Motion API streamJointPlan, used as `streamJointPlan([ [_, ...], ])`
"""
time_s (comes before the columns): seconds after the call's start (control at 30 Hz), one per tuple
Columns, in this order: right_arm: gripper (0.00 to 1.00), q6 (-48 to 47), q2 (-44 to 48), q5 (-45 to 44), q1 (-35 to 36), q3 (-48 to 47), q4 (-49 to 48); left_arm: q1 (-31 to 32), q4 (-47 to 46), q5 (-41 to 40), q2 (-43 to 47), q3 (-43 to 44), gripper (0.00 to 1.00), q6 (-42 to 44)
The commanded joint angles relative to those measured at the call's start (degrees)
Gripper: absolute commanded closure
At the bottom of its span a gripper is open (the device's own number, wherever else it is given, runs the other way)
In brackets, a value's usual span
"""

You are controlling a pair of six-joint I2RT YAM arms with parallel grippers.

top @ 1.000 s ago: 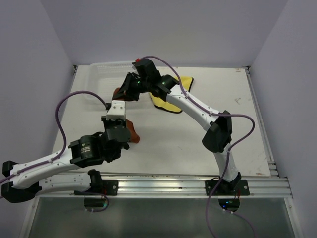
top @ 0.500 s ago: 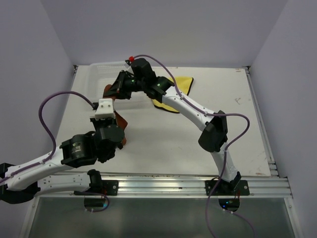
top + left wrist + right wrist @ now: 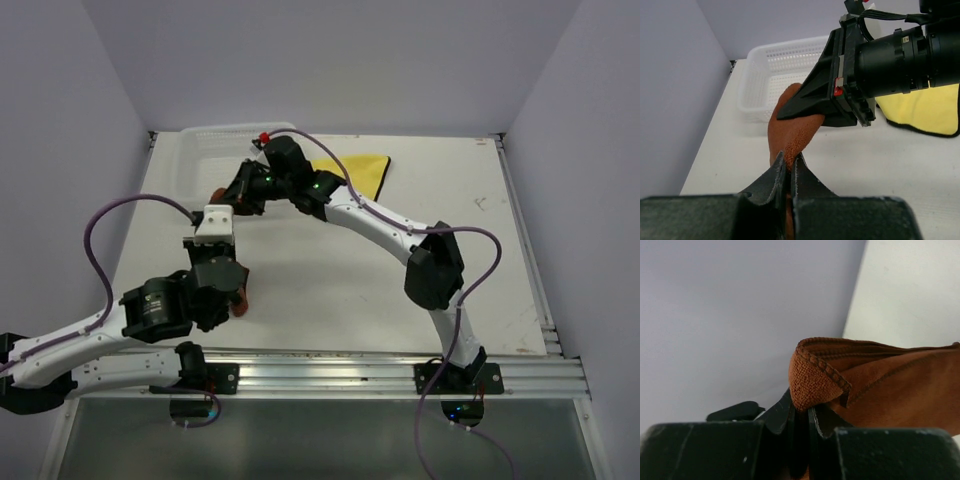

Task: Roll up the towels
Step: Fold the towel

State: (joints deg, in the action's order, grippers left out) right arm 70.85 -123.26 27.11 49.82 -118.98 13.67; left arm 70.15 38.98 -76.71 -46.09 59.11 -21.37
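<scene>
From overhead, the left arm point(image 3: 85, 335) runs off the lower left corner of the frame. Its white wrist block point(image 3: 215, 222) covers the left jaws, so only the left wrist view shows them. There they are pressed together on a fold of the rust-brown towel point(image 3: 795, 135), low in the centre of the frame. Most of that towel is hidden from above. One scrap shows under the left wrist, lower left of centre, and another at the right jaws, left of centre higher up. The right jaws are clamped on its stitched corner, seen close in the right wrist view, where the rest of the cloth runs off the right edge. The right arm point(image 3: 380, 222) lies across the left part of the yellow towel point(image 3: 360, 172)

The rust-brown towel stretches between the two pairs of jaws, soft and nappy, its hem sewn in matching thread. Whether its middle touches the surface I cannot tell. The yellow towel lies flat, upper centre from above, with a dark hem along its edge

The surface point(image 3: 400, 275) is white and matt. A white mesh basket point(image 3: 195, 150) sits at its upper left, just beyond the jaws. Plain pale lilac walls point(image 3: 330, 60) close it in at the back and on both sides
</scene>
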Motion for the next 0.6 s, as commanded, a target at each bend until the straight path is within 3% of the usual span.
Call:
streamJointPlan([
  [0.0,1.00,-1.33,7.32,-1.27,-2.45,10.67,-4.52,0.07,-11.56,4.71,-1.81,-3.22,1.00,9.24],
  [0.23,1.00,-3.52,15.76,0.04,-7.80,27.38,-5.33,0.07,-14.62,10.95,-8.58,-3.21,1.00,6.60],
  [0.57,1.00,-9.75,23.15,-0.12,-12.03,29.77,3.10,0.07,-22.89,12.45,-13.42,-3.30,1.00,6.51],
])
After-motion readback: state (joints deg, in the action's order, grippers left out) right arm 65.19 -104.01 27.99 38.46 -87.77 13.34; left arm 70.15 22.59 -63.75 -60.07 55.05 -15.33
